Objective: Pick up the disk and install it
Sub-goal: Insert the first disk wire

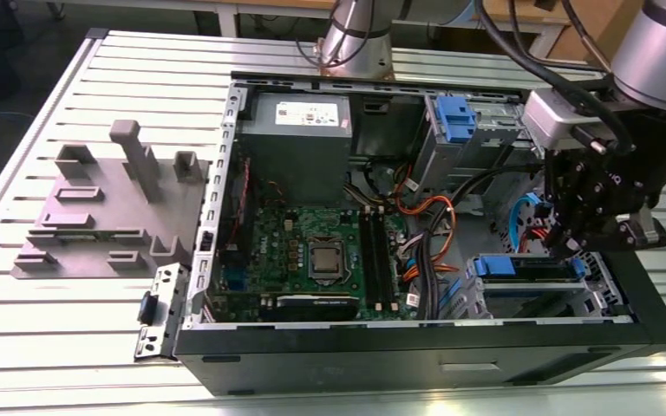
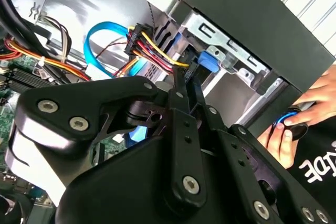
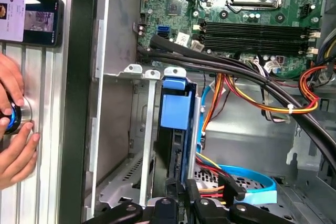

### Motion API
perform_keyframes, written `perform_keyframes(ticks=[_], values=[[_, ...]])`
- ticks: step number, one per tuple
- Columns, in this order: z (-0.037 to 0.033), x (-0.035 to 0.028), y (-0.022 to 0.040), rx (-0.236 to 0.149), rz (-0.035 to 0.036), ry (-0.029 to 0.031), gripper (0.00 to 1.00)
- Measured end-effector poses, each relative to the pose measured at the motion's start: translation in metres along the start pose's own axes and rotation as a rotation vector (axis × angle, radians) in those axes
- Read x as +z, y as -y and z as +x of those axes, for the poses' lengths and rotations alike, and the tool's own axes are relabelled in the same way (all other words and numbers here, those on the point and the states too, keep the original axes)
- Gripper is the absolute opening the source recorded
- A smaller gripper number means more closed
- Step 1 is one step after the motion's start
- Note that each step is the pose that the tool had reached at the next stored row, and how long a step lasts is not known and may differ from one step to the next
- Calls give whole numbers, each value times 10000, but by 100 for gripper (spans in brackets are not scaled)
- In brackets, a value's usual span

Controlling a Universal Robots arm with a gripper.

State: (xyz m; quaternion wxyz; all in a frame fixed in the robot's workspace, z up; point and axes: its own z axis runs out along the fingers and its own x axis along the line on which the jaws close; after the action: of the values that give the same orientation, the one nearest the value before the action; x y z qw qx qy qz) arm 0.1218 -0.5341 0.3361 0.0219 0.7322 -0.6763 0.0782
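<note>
The computer case (image 1: 426,355) is lying open on the slatted surface (image 1: 136,69). The gripper (image 1: 572,250) is hanging over the end of the case nearest the surface's edge at the exterior view's right. The disk (image 3: 176,106) is standing on edge in the drive bay (image 3: 121,129) at that end, with its blue carrier tab showing between the bay's metal rails. In the second wrist view the jaws are sitting close together, in line with the carrier's end. Whether they are clamping it or only meeting it cannot be told.

The step in hand appears to be seating the disk in its bay. To do this well, the push should be running straight along the rails, with the carrier kept square so that neither side binds. The orange and yellow power leads (image 3: 252,98) and the blue data cable (image 3: 257,184) are lying just beside the bay and should be kept out of the slot. A person's hand (image 3: 13,129) is resting on the surface beside the case.
</note>
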Motion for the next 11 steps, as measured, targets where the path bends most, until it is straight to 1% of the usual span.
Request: perform_keyframes(ticks=[6,9,11], values=[[10,-4,-81,25,276,-2,18],[15,-3,-122,36,400,1,18],[21,7,-146,49,480,36,18]])
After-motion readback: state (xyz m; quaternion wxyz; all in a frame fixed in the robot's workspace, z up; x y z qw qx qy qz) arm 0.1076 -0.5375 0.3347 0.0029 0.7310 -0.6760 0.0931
